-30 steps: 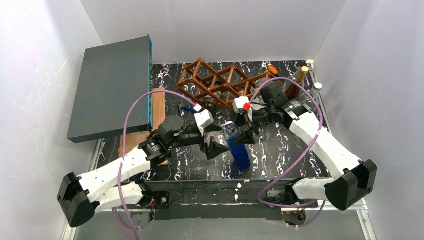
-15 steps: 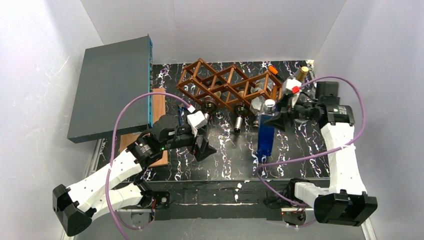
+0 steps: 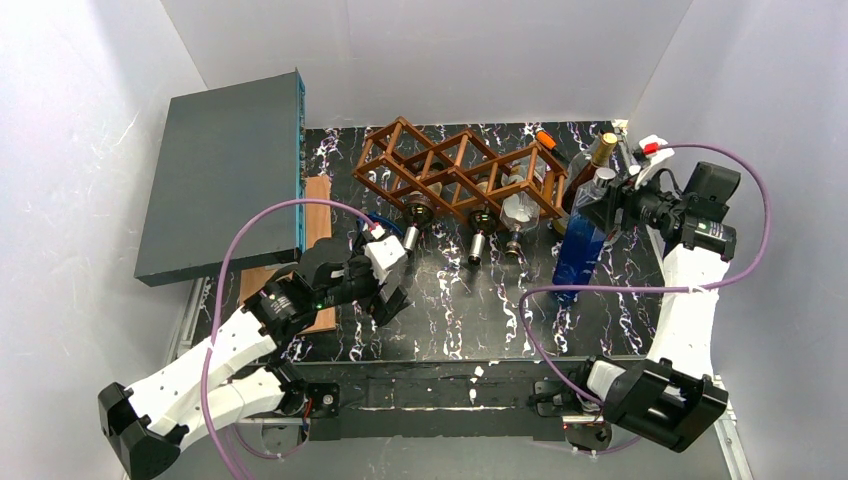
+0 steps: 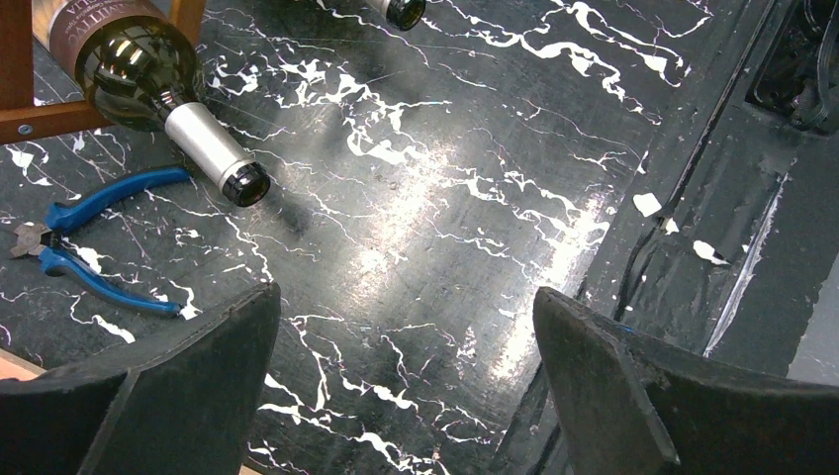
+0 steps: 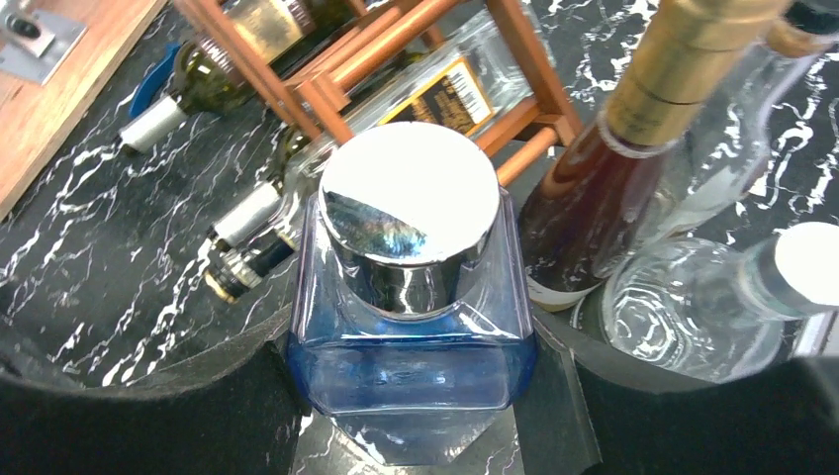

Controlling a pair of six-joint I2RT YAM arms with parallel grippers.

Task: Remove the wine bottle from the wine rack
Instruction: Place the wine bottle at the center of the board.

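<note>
Gripping the blue bottle (image 3: 578, 248) upright beside the wine rack (image 3: 440, 165), right claw (image 3: 603, 206); left claw (image 4: 406, 302) spread, empty.

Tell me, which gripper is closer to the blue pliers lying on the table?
Left. The left gripper hangs open close by the blue pliers; the right gripper is across the table, holding the blue bottle.

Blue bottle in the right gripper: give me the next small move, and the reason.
Probably carry it a little further right and back, set it down on the table, then open. The right gripper clamps the blue bottle upright below its silver cap, off the wine rack, close beside the gold-capped bottle and a clear bottle. Whether its base touches down yet is unclear, so a slow descent seems safest.
</note>
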